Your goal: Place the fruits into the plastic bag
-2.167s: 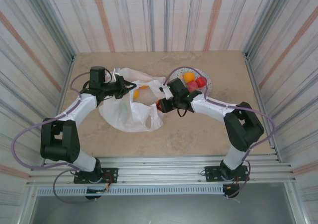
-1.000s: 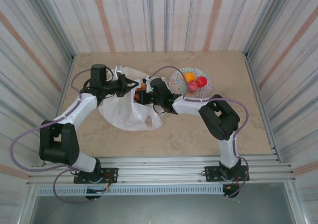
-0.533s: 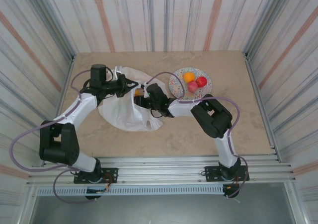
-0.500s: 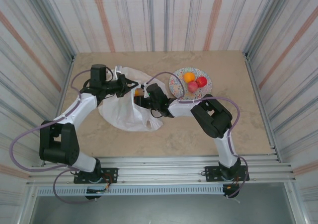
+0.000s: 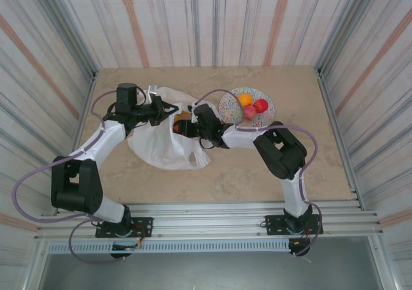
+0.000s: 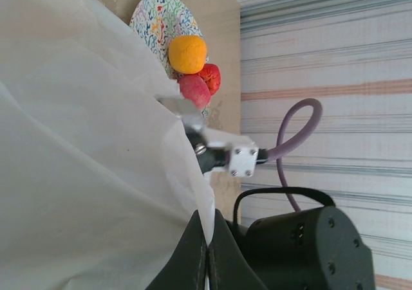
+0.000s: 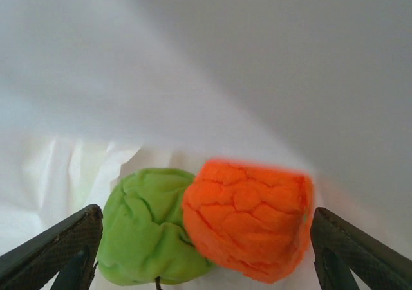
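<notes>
Change: the right gripper (image 5: 181,126), which stood at the bag's right edge a moment ago, now reaches into the bag mouth, and its jaws have spread wide.
Right gripper: released. The fingers (image 7: 64,245) stand well apart and nothing is gripped between them.
Orange (image 7: 248,219): free inside the bag, lying against the apple (image 7: 151,226) on the white film. Its upper edge is blurred, so it may not have settled.
Left gripper (image 6: 206,254): clenched on the bag rim, holding the mouth up and open.
Bag (image 5: 164,150): on the table between the two arms, just beside the plate (image 5: 226,103).
Remaining: yellow fruit (image 5: 244,99), pink fruit (image 5: 249,112) and red fruit (image 5: 261,105) lie together on the plate.
Meaning: this delivery appears complete. Judged next step: withdraw the right gripper without snagging the film, then fetch from the plate.
</notes>
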